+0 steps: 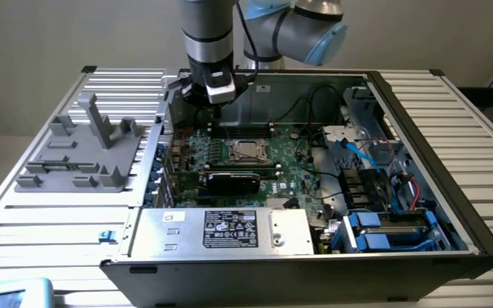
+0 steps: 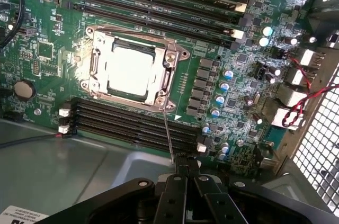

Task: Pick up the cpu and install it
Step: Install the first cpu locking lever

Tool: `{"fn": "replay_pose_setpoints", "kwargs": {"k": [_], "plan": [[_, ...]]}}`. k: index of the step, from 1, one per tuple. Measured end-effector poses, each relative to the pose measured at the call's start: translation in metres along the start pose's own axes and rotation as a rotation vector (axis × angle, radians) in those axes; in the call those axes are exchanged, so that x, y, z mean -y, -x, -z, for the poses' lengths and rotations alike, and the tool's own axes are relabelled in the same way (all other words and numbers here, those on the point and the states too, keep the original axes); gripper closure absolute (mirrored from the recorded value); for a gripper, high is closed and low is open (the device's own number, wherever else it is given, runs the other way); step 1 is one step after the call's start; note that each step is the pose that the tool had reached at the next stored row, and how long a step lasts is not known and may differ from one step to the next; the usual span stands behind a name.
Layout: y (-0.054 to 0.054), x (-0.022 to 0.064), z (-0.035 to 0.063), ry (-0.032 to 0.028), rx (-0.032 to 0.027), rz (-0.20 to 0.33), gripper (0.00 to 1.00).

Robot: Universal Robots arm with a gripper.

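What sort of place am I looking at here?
Likely a robotics lab or test bench: a robot arm over an open computer case, set on a slatted metal table beside a grey fixture.

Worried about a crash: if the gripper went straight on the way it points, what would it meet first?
Most likely the black memory slots ahead of the gripper, beside the socket holding the cpu; a thin metal rod stands nearby. Depth is unclear.

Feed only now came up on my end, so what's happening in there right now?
The arm's gripper is shut with nothing between its fingers, poised over the motherboard inside the open computer case. The cpu lies inside the metal socket frame, apart from the gripper. So the chip looks placed and is not being held.
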State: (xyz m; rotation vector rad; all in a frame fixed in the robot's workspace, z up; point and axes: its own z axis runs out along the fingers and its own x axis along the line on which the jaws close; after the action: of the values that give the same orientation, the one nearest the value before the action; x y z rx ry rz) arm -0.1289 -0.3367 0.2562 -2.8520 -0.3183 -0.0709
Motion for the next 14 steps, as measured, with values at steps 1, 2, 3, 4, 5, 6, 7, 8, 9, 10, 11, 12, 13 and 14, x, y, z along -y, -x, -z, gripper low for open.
{"fn": "replay_pose_setpoints", "kwargs": {"k": [1,2,3,4,5,6,7,8,9,10,11,12,13,14], "plan": [[-0.002,-0.0004,-0.0001,-0.0024,-0.0007,0.000,0.89],[-0.004,-0.0009,-0.0001,-0.0048,-0.0012,0.000,0.89],[-0.006,-0.0014,-0.0002,-0.0073,-0.0019,0.000,0.89],[-0.008,-0.0019,-0.0003,-0.0093,-0.0023,0.000,0.89],[-0.010,-0.0023,-0.0003,-0.0112,-0.0027,0.000,0.89],[-0.012,-0.0028,-0.0003,-0.0133,-0.0031,0.000,0.89],[-0.014,-0.0033,-0.0003,-0.0151,-0.0035,0.000,0.89],[-0.017,-0.0038,-0.0004,-0.0167,-0.0039,0.000,0.89],[-0.019,-0.0043,-0.0004,-0.0178,-0.0041,0.000,0.89],[-0.021,-0.0048,-0.0005,-0.0186,-0.0043,0.000,0.89],[-0.023,-0.0052,-0.0005,-0.0195,-0.0046,0.000,0.89],[-0.025,-0.0056,-0.0005,-0.0203,-0.0047,-0.001,0.89],[-0.025,-0.0059,-0.0006,-0.0212,-0.0051,-0.001,0.89],[-0.026,-0.0061,-0.0007,-0.0221,-0.0057,-0.002,0.89]]}}
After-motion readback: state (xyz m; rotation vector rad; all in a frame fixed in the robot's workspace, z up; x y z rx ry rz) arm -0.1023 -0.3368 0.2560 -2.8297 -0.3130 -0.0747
